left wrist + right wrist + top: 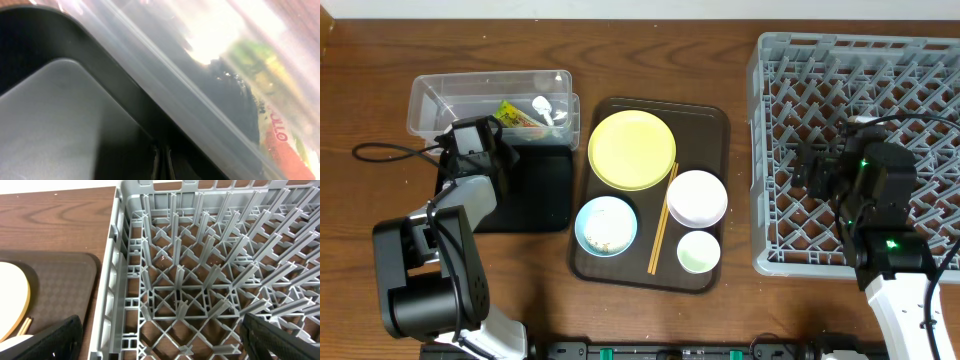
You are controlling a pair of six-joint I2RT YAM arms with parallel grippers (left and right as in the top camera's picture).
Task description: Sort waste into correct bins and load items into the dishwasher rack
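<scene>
Snack wrapper (513,116) sits in clear tub (425,100); left gripper (485,138) looks pinched closed, empty, low at the tub/black tray (545,195) edge, right gripper (167,337) gapes wide over dishwasher rack (757,150), so I'd lift left straight up before swinging to the blue bowl (606,225).

Left wrist view: all blurred, lens too close.
- Clear plastic rectangular tub (165,75): its wall is a soft diagonal band.
- Green-yellow-orange snack wrapper (280,130): smeared behind the wall, cut by the right edge.
- Shallow black rectangular tray (60,115): out of focus.

Left pincer (480,138): jaw stance unreadable.

Right pincer (160,320): only the finger ends (55,340) show, cut by the bottom edge.

Large square grey plastic rack (757,150), at the table's right edge: cropped on the right overhead.

Specks in the light blue bowl (606,224): too small to identify.
</scene>
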